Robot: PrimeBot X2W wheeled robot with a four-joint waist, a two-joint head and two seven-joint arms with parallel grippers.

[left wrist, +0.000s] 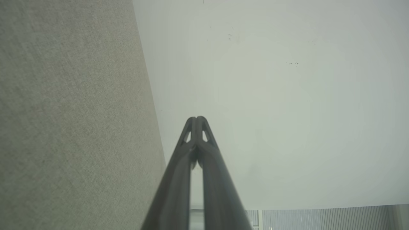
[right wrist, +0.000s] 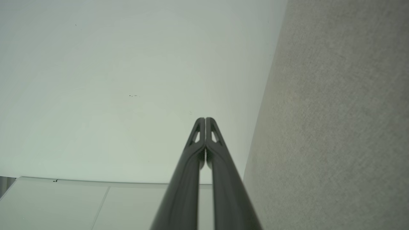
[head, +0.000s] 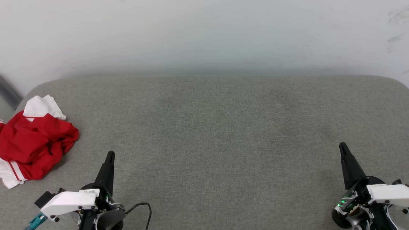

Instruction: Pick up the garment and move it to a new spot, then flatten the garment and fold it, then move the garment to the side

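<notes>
The garment (head: 35, 143) lies crumpled in a red heap with white sleeves showing, against the left edge of the grey fabric-covered table (head: 223, 134), not far from its far-left corner. The left claw (head: 110, 155) hovers near the front edge just beside the heap without touching it, its two dark fingers pressed together on nothing. The right claw (head: 343, 147) is well apart, near the front-right corner, likewise closed and empty.

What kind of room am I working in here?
Likely a bare indoor test space: a wide grey fabric-covered surface set against a plain scuffed white wall, with one crumpled red and white jersey garment at its left edge.
</notes>
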